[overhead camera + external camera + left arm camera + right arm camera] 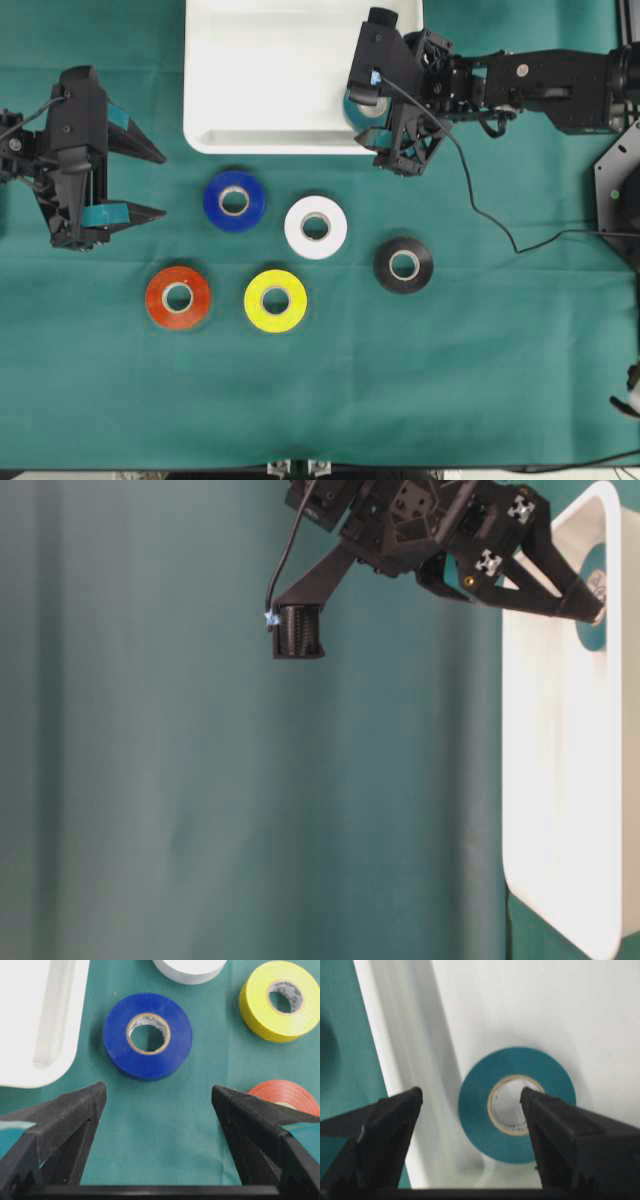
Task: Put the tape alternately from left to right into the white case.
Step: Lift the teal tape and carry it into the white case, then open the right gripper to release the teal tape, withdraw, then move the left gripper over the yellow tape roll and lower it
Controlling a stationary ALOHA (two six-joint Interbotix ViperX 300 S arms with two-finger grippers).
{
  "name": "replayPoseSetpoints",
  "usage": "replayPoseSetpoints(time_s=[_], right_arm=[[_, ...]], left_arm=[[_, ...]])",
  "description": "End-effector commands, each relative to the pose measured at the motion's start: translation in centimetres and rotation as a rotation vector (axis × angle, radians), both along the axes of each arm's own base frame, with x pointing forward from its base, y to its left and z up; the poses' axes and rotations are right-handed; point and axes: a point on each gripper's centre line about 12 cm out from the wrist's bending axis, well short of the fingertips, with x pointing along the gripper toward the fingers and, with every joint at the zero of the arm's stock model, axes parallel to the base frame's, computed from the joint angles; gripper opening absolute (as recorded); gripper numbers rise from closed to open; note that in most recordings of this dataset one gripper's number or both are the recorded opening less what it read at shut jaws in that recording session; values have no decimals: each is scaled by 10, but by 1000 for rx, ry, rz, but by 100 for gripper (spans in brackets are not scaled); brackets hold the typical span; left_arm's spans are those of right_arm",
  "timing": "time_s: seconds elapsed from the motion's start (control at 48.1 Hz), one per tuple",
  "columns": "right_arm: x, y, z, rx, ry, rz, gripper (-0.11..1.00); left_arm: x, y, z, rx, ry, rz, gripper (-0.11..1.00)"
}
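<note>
Right gripper (470, 1125) spread wide over the lower right corner of the white case (250, 70), gripping nothing; teal roll (516, 1104) lying flat on the case floor between and just past the two black fingers (385, 1130), close against the rim, apparently free of both pads. Same placement confirmed in the overhead view: teal roll (362, 108) partly hidden under the wrist, inside the case. Seen from table level, fingertips poised at the case edge beside the teal patch (592, 600).

Left gripper (125, 182) parked well to the left on the green cloth (480, 380), jaws partly apart, empty; blue roll (148, 1036) lying straight ahead of it between the finger lines, not touched.

Five rolls left on the cloth: blue (234, 200) nearest the case, white roll (316, 226) beside it, black roll (404, 264) to the right, yellow roll (275, 300) and orange-red roll (178, 297) in the front row.

Step in hand, by judgement: release of the first roll just done, one of six placed. Next move probably calls for lifting the right arm straight up clear of the rim without nudging the teal roll, then a turn for the left side: advance over the blue roll, straddle it, close, carry it into the case
</note>
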Motion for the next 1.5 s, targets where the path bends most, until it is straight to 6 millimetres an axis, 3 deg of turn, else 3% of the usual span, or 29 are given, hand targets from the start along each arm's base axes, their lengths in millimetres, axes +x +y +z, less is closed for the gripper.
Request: replayPoseSetpoints(time_s=[0.0,0.291,0.582,0.728,1.186,1.477], right_arm=[[3,-1,9,-6,-28,0,83],[5,3,18,-12,-54,11,83],[4,28,56,-30,-164,81,82],[5,43,64,-31,-201,123,82],[6,103,62,0,-216,281,82],[0,110,48,41,-183,259,82]], left_arm=[[3,0,8,-2,-28,3,62],[3,0,8,-1,-28,2,62],[4,0,9,-2,-29,3,62],[3,1,8,-3,-29,5,62],[3,0,8,-20,-29,17,62],[2,1,7,-51,-22,44,62]])
